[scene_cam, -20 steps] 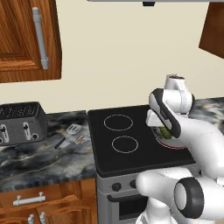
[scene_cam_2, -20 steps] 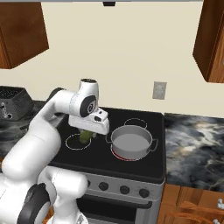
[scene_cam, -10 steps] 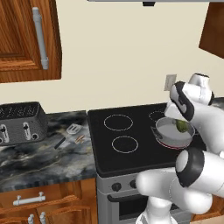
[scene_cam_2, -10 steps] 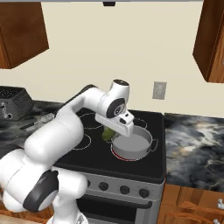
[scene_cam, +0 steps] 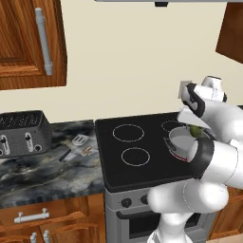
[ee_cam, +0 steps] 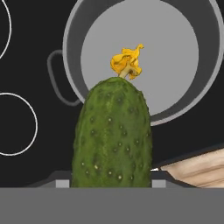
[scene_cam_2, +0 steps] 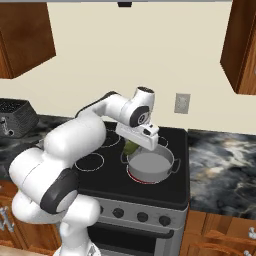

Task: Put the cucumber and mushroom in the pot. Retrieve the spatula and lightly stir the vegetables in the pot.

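One cucumber (ee_cam: 113, 135) — seemingly clamped in gripper (scene_cam_2: 134, 147), above pot (ee_cam: 140, 26) rim

The bumpy green cucumber (ee_cam: 113, 135) hangs upright over the empty grey pot's (ee_cam: 72, 26) rim.

Left base view: behind-left of the arm, facing forward and down. Right base view: behind-right. Both take in the black glass stove top (scene_cam: 137, 152) (scene_cam_2: 107, 165) and the shallow grey metal pot (scene_cam: 182, 141) (scene_cam_2: 150, 167). Hand view: close, looking straight down into the pot (ee_cam: 140, 52).
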